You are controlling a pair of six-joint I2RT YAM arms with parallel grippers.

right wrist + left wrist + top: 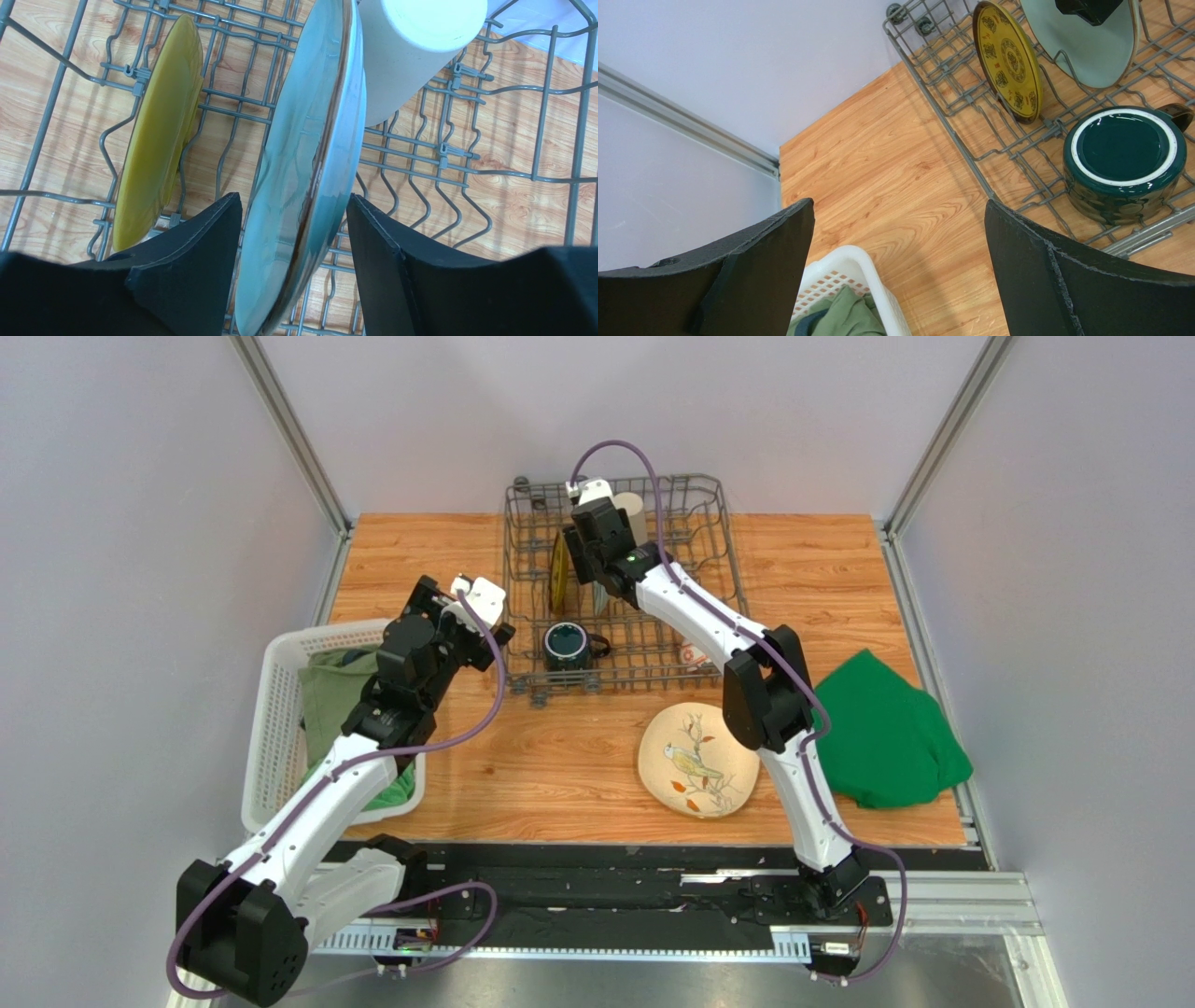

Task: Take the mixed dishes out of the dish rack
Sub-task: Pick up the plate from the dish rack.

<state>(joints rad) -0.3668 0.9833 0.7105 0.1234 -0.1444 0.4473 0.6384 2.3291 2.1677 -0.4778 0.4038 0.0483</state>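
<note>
Two white-and-black robot arms are reaching out from the near edge of the worktop (589, 756).
The left arm (330, 791) is leaning forward and rightward, the left gripper (899, 210) holding its fingers (759, 259) spread wide. The right arm (701, 623) is stretching far forward, the right gripper (295, 203) pointing down, partly parted.

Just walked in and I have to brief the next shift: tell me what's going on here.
The right gripper is down in the dish rack, its fingers either side of the upright pale green plate; a firm grip can't be confirmed. The yellow plate, teal mug and beige tumbler also sit in the rack. The cream bird plate lies on the table. The left gripper hovers open and empty beside the rack.
</note>
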